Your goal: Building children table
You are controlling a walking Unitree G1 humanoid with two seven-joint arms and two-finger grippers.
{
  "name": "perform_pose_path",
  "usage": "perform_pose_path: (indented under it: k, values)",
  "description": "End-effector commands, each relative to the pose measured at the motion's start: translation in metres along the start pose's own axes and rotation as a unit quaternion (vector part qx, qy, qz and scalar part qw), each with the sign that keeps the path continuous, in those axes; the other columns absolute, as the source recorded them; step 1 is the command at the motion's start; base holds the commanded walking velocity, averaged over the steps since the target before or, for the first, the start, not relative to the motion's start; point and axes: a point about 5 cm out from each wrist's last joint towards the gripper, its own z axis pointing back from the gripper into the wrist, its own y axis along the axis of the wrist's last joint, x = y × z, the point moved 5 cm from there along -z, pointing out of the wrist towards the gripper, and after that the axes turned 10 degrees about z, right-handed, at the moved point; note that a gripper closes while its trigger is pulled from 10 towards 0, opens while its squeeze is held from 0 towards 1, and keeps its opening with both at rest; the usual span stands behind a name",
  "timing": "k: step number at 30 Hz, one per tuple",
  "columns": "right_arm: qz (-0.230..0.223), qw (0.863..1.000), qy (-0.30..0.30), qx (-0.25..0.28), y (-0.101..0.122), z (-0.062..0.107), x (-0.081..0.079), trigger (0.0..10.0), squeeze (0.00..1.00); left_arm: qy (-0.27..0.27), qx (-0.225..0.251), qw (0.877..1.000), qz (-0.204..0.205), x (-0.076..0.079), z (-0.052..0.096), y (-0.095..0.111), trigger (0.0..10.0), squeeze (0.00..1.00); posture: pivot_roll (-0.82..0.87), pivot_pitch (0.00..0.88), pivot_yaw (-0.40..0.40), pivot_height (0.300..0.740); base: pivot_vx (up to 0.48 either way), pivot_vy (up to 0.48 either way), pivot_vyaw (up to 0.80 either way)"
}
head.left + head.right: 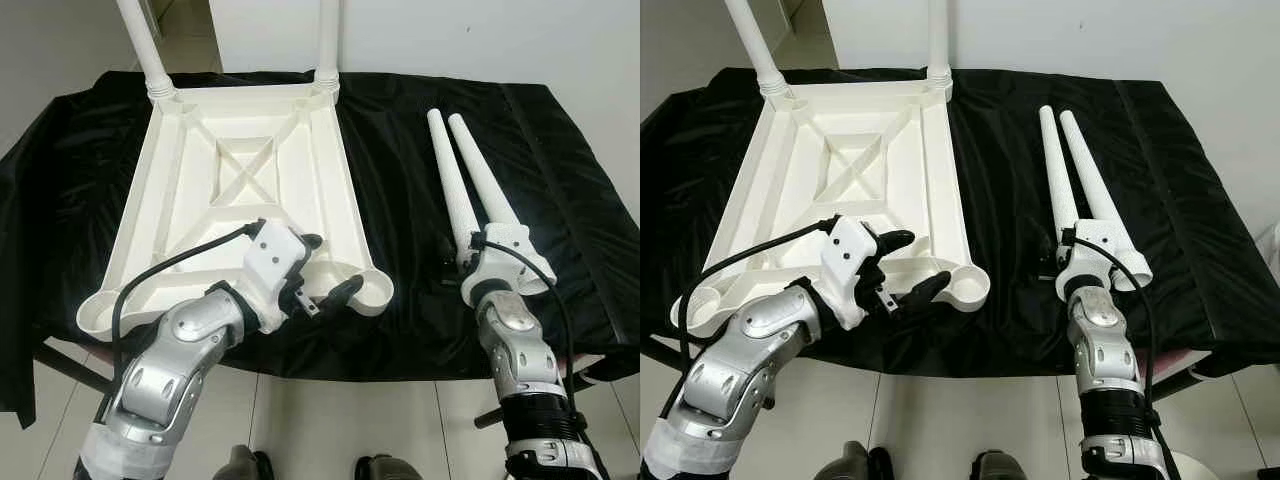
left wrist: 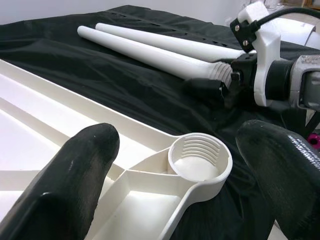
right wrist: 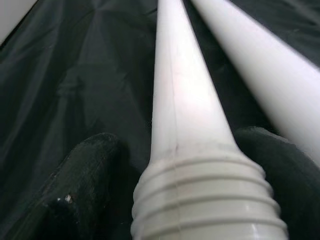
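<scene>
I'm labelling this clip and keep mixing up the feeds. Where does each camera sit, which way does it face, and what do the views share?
Left and right eye views: on the head, looking forward and down at the upturned tabletop and two loose legs on a black cloth; both silver arms show.
Left wrist view: along the left gripper, facing an empty threaded socket, the right gripper beyond.
Right wrist view: along its fingers, either side of one leg's threaded end.
Shared: legs, cloth.

Head stereo looks down; wrist views close.
</scene>
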Motion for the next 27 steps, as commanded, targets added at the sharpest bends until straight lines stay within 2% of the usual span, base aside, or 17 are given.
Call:
perform_pose_path:
  k: [1,7,8,10,11,15,16,27]
  values:
    - [-0.005,1.0,0.009,-0.02,-0.009,0.001,-0.003,10.0,0.0,0.056,0.004,0.998,-0.003,-0.012,0.004,0.002,10.0,0.0,-0.15,0.142,0.039,0.74,0.0,0.0,0.0]
    - [-0.002,1.0,0.009,-0.024,-0.012,0.001,-0.003,10.0,0.0,0.058,0.004,0.998,-0.006,-0.012,0.004,0.002,10.0,0.0,-0.15,0.14,0.037,0.74,0.0,0.0,0.0]
    - [-0.004,0.999,0.019,-0.029,-0.017,0.005,-0.009,10.0,0.0,0.059,0.006,0.998,-0.008,-0.012,0.004,0.003,10.0,0.0,-0.15,0.141,0.035,0.74,0.0,0.0,0.0]
    - [-0.009,0.999,0.023,-0.032,-0.018,0.006,-0.011,10.0,0.0,0.059,0.006,0.998,-0.008,-0.012,0.003,0.003,10.0,0.0,-0.15,0.14,0.034,0.74,0.0,0.0,0.0]
    - [-0.025,0.998,0.032,-0.041,-0.021,0.007,-0.015,4.7,0.0,0.06,0.008,0.998,-0.008,-0.012,0.003,0.003,10.0,0.0,-0.15,0.142,0.033,0.74,0.0,0.0,0.0]
    - [-0.038,0.997,0.039,-0.047,-0.023,0.008,-0.017,4.7,0.0,0.061,0.01,0.998,-0.009,-0.013,0.003,0.004,10.0,0.0,-0.15,0.142,0.033,0.74,0.0,0.0,0.0]
    - [-0.043,0.997,0.045,-0.047,-0.022,0.009,-0.019,0.0,0.0,0.063,0.012,0.998,-0.011,-0.013,0.003,0.005,10.0,0.0,-0.15,0.143,0.031,0.74,0.0,0.0,0.0]
    - [-0.068,0.997,0.016,-0.011,-0.01,0.009,-0.014,0.0,0.0,0.07,0.012,0.997,-0.008,-0.015,0.003,0.006,10.0,0.0,-0.15,0.14,0.028,0.74,0.0,0.0,0.0]
